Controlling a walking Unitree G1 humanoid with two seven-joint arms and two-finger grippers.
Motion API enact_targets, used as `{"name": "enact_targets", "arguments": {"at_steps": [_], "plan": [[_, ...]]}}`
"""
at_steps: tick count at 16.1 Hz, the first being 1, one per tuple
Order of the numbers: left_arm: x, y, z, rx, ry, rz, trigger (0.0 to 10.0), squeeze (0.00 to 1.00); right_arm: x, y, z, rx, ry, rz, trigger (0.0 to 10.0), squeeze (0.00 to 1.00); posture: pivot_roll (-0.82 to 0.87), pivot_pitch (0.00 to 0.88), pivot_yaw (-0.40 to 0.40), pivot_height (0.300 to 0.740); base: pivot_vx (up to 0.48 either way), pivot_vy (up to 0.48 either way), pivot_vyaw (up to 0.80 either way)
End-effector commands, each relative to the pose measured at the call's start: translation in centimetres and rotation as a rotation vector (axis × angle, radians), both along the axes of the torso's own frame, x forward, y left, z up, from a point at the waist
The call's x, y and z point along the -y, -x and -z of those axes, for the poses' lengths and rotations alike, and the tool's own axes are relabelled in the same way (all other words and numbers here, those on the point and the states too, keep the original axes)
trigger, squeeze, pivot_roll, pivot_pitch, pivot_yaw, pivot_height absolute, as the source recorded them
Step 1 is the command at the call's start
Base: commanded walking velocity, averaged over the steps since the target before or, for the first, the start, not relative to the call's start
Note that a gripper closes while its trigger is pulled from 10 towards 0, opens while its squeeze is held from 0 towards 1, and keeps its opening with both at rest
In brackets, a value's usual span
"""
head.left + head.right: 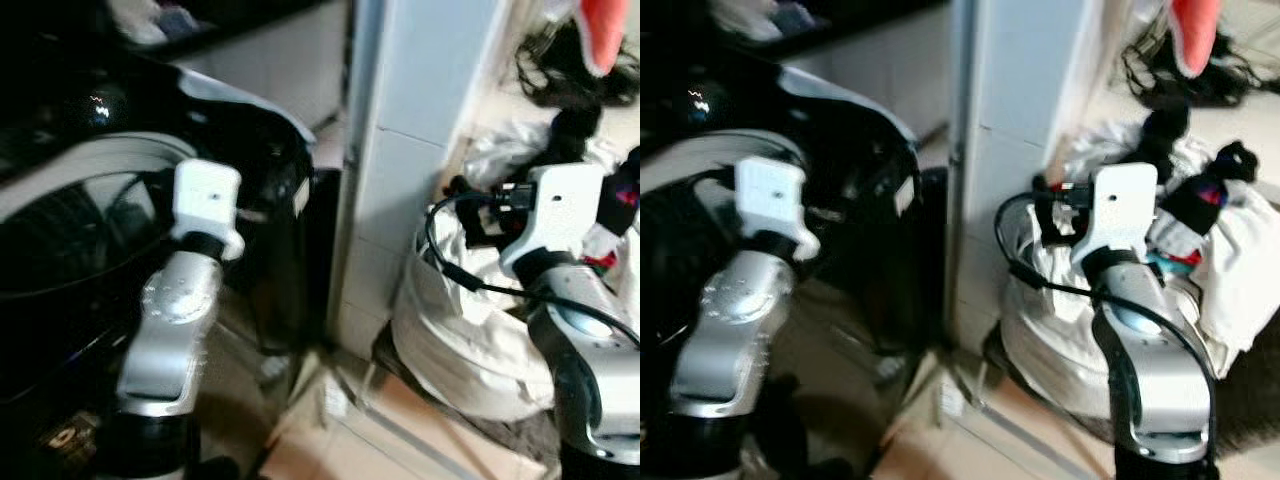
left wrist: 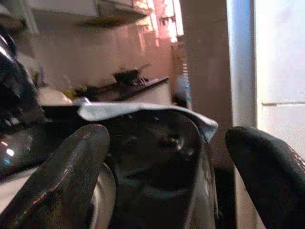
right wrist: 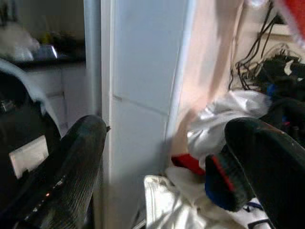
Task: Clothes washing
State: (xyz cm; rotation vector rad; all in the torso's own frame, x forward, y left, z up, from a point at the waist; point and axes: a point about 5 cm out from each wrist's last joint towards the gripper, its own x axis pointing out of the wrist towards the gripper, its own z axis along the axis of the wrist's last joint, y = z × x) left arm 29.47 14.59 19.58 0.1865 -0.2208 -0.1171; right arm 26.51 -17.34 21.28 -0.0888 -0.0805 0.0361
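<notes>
Glossy black washer (image 1: 250, 200), white cloth laundry bag (image 1: 450, 330), left gripper (image 2: 162, 181) and right gripper (image 3: 162, 176) spread wide.

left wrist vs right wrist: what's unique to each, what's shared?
Left wrist alone: a dark counter at the back carrying what looks like a pan.

Right wrist alone: the white laundry bag heaped with clothes, a red item and a blue and red one among them, plus tangled black cables further back.

Shared: the black washing machine with a pale trim along its top edge, the white tiled pillar and two black fingers spread apart, on the left hand and the right hand alike.
</notes>
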Motion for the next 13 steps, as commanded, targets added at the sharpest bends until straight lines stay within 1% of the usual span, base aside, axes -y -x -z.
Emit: {"name": "enact_targets", "arguments": {"at_steps": [1, 4, 5, 8, 13], "plan": [[1.20, -0.01, -0.01, -0.001, 0.009, 0.046, 10.0, 0.00, 1.12, 0.11, -0.31, 0.009, -0.006, 0.044, 10.0, 0.00, -0.01, 0.000, 0.003, 0.740, 0.296, 0.000, 0.00], [1.24, -0.02, -0.01, -0.002, 0.011, 0.048, 10.0, 0.00, 1.41, 0.21, -0.30, 0.010, -0.006, 0.057, 10.0, 0.00, -0.01, 0.000, 0.005, 0.740, 0.296, 0.000, 0.00], [1.25, -0.04, -0.02, -0.002, 0.011, 0.053, 10.0, 0.00, 1.32, 0.32, -0.18, 0.005, -0.025, 0.057, 10.0, 0.00, -0.01, 0.000, 0.005, 0.740, 0.300, 0.000, 0.00], [1.35, -0.09, -0.06, -0.002, 0.012, 0.058, 10.0, 0.00, 1.34, 0.31, -0.13, 0.000, -0.032, 0.060, 10.0, 0.00, -0.02, 0.000, 0.012, 0.740, 0.301, 0.000, -0.70], [1.30, 0.06, 0.03, -0.004, 0.024, 0.048, 10.0, 0.00, 1.33, 0.20, -0.20, -0.003, -0.022, 0.047, 10.0, 0.00, -0.01, 0.000, -0.010, 0.740, 0.302, 0.000, 0.00]]}}
